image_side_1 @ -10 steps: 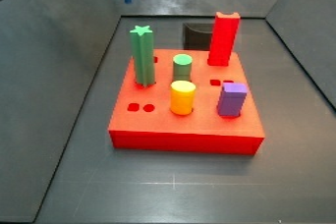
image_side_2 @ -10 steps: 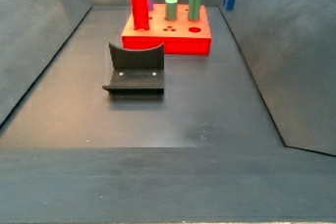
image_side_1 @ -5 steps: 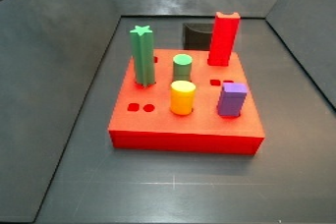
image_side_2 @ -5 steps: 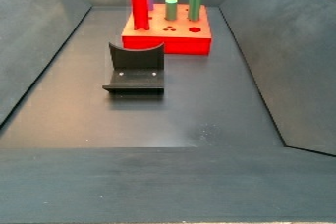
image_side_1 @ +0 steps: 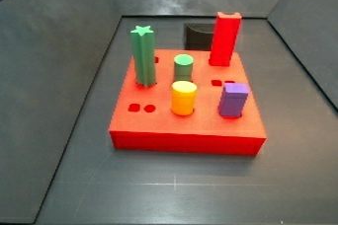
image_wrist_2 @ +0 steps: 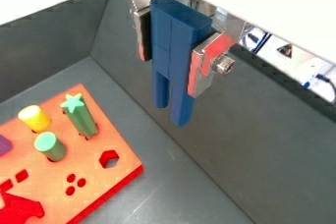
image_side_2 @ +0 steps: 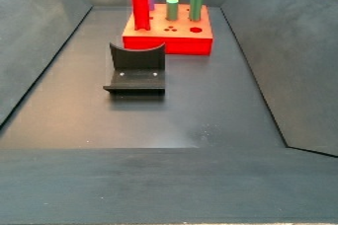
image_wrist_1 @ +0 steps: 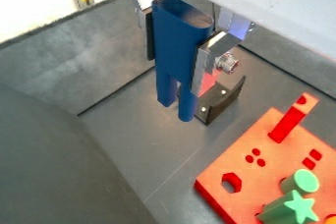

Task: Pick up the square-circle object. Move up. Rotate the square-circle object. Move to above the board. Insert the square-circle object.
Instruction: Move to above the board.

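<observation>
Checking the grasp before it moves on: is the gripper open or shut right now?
Shut on the blue peg. In both wrist views the gripper fingers clamp its upper part, and it hangs above the floor.

Gripper [image_wrist_2: 172,43] is up off the floor, out of both side views, jaws clamped on the square-circle object [image_wrist_2: 172,66], which hangs clear below the fingers. Nothing touches its lower end in either wrist view.

Directly beneath: bare dark floor [image_wrist_1: 98,159], open. Just beside that, the fixture [image_wrist_1: 223,100] stands upright.

Further off, the board [image_side_1: 185,120]. Its top is crowded: green star peg [image_side_1: 142,55], tall red block [image_side_1: 226,37], green cylinder [image_side_1: 184,69], yellow cylinder [image_side_1: 184,98], purple peg [image_side_1: 234,100]. Free holes [image_side_1: 141,108] near its front-left corner.
</observation>
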Robot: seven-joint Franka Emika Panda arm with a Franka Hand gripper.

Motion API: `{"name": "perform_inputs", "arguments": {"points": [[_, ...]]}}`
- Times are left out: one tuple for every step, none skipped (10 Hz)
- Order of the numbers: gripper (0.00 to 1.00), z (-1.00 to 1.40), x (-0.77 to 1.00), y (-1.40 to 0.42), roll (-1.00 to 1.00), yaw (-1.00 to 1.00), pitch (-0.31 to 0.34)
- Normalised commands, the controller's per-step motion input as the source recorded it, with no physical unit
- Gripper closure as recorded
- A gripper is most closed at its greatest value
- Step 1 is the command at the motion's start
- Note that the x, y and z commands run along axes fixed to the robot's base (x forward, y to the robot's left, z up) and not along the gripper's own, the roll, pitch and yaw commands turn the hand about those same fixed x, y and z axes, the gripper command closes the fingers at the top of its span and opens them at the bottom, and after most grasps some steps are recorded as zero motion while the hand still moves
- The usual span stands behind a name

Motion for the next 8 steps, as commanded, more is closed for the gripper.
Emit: {"name": "perform_inputs", "arguments": {"points": [[1.00,0.28,0.00,-0.02,-0.05,0.03,0.087],[1.00,-0.12,0.53,-1.00,0.00,1.00,0.045],[1.00,-0.15,0.53,-1.00,0.00,1.00,0.045],[1.00,-0.15,0.57,-1.00,0.01,1.00,0.054],[1.00,-0.15,0.61,-1.00,0.00,1.00,0.058],[1.00,-0.15,0.61,-1.00,0.01,1.00,0.056],[1.00,-0.15,0.62,-1.00,0.01,1.00,0.053],[1.00,-0.14,0.61,-0.92,0.01,1.00,0.053]]}}
